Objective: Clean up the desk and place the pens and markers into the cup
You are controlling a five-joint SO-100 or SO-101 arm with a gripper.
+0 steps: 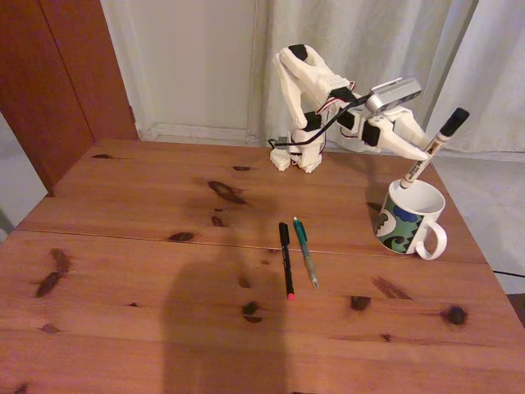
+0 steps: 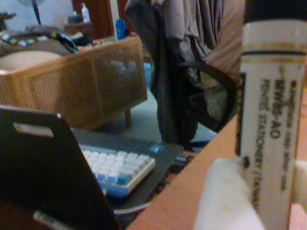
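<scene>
While the gripper (image 1: 420, 150) hangs over the cup (image 1: 409, 217) in the fixed view, looks about a third of the way through. Clamped tight on the white marker (image 1: 434, 146), black cap up and tilted off to the right, bottom end dipping just inside the cup's rim. Not let go yet, so can't count that one as done. Still two left on the desk (image 1: 123, 246): thin black pen with the red tip (image 1: 285, 259) and the teal-green pen (image 1: 306, 251), lying just beside each other, nearly parallel, middle of the planks and well apart from the cup. Cup sitting upright at the right side, handle toward the camera's right, swirly green, blue and black pattern outside. Probably just needs a release here, then two more trips.

Over in the wrist view, pretty much a face full of white marker (image 2: 272, 134), standing tall on the right with pale fingers (image 2: 225, 199) pressed against its lower barrel. Blurry printing running down the barrel: something like "MWS-AO" and "STATIONERY", rest too soft to read. Behind it, a keyboard (image 2: 117, 170) with white and blue keys, a wicker cabinet (image 2: 72, 91) and a chair with clothes draped on it (image 2: 187, 72).
</scene>
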